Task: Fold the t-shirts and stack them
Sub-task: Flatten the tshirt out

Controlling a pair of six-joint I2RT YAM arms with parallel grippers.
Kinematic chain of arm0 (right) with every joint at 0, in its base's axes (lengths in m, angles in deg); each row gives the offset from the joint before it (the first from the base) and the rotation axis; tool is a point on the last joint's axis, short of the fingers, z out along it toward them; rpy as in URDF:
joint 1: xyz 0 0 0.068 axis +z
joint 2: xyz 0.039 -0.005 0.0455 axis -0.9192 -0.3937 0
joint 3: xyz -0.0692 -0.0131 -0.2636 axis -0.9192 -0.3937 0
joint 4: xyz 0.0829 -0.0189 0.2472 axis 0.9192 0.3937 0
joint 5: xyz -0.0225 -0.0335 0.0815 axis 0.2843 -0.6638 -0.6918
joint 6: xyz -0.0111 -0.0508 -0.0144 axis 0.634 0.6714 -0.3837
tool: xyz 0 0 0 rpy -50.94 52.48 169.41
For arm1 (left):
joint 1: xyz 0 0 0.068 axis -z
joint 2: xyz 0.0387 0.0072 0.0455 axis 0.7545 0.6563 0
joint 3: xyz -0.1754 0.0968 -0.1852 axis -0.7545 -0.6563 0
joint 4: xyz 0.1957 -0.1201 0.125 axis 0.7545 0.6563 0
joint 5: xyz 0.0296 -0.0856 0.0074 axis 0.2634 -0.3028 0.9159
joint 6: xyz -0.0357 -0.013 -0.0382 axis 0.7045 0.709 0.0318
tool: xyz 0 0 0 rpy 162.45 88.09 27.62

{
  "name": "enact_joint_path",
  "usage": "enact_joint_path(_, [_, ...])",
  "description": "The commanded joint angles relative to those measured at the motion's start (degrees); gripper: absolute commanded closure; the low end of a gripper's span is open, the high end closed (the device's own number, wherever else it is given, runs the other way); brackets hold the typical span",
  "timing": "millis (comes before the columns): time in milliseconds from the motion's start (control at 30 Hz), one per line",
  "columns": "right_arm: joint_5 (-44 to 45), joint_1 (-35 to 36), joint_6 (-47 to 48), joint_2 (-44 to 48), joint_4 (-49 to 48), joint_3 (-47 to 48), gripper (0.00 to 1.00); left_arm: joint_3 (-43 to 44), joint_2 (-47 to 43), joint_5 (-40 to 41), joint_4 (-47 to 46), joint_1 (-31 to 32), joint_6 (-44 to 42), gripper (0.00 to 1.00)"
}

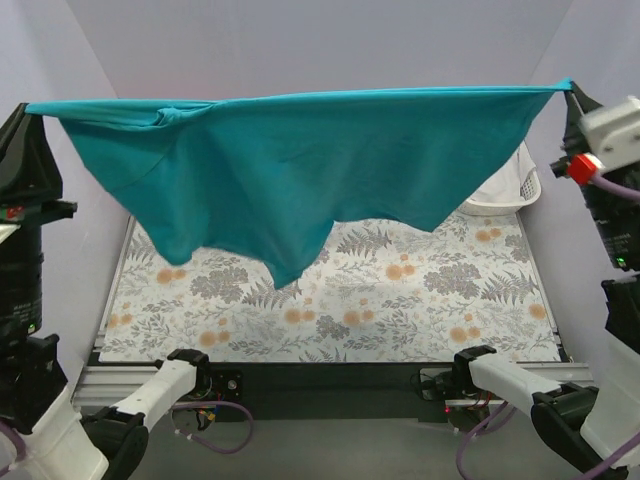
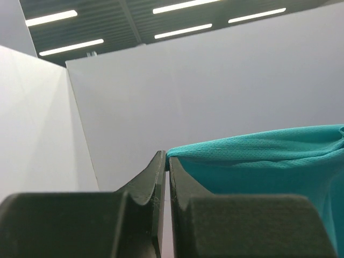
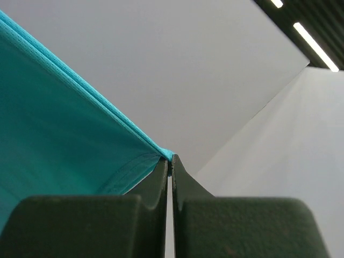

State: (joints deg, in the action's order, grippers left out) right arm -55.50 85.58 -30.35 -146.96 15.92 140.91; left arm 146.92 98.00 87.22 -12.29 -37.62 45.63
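Observation:
A teal-blue t-shirt (image 1: 300, 165) hangs stretched wide in the air above the table, its top edge taut from side to side and its lower part drooping. My left gripper (image 1: 30, 112) is shut on the shirt's left corner, high at the left edge. My right gripper (image 1: 568, 90) is shut on its right corner, high at the right. In the left wrist view the teal cloth (image 2: 263, 156) leaves the pinched tips of the gripper (image 2: 168, 161) to the right. In the right wrist view the cloth (image 3: 59, 140) runs off leftwards from the closed gripper (image 3: 170, 158). White cloth shows in the basket.
Under the shirt lies the floral-patterned table cover (image 1: 400, 300). A white slatted laundry basket (image 1: 505, 190) stands at the back right, partly hidden behind the cloth. Pale walls close in the left, back and right sides.

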Motion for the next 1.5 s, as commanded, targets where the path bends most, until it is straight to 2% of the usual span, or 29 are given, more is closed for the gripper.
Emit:
enact_joint_path(0, [2.3,-0.7,0.9,0.9,-4.3,1.3,0.99,1.6,0.5,4.0,-0.7,-0.8,-1.0,1.00])
enact_joint_path(100, [2.5,-0.7,3.9,1.2,-6.4,-1.5,0.99,0.0,0.1,4.4,1.2,-0.8,-1.0,1.00])
enact_joint_path(167, [2.2,-0.7,6.1,1.9,-8.2,-7.4,0.99,-3.7,-1.1,4.1,3.3,-0.8,-1.2,1.00])
enact_joint_path(267, [0.5,-0.7,8.6,3.0,-10.1,-15.6,0.99,-18.3,-6.2,3.9,1.8,-0.8,-3.1,1.00])
enact_joint_path(300, [0.2,-0.7,9.2,3.3,-10.7,-22.4,0.99,-26.2,-7.4,3.9,1.4,-0.8,-3.2,1.00])
enact_joint_path(467, [-2.0,-0.7,12.9,4.5,-17.1,-43.1,0.99,-47.5,-12.2,2.4,-1.5,-0.8,-2.4,1.00])
enact_joint_path(533, [-3.6,-0.7,14.1,3.8,-20.7,-51.9,0.99,-56.2,-12.0,1.7,-3.4,-0.8,-1.5,1.00])
enact_joint_path(633, [-4.9,-0.7,14.9,0.7,-25.9,-60.8,0.99,-64.7,-9.5,-0.9,-10.5,-0.8,-0.8,1.00])
enact_joint_path(767, [-6.3,-0.7,15.5,-8.1,-33.3,-67.1,0.99,-70.9,-0.4,-3.7,-17.9,-0.8,-1.1,1.00])
enact_joint_path(967, [-4.8,-1.0,14.8,-25.0,-39.7,-63.7,0.99,-71.8,18.9,-3.1,-30.6,-1.0,-3.6,1.00])
enact_joint_path(1167, [-2.9,-2.8,14.2,-40.1,-41.8,-55.5,0.99,-62.6,39.7,-0.4,-37.7,-1.9,-4.0,1.00])
enact_joint_path(1333, [-2.7,-4.5,13.2,-48.9,-41.8,-46.5,0.99,-53.2,50.6,0.1,-38.6,-2.2,-3.8,1.00])
enact_joint_path(1467, [-1.2,-5.1,13.6,-51.7,-41.6,-43.8,0.99,-49.2,53.7,1.2,-37.7,-2.2,-4.5,1.00])
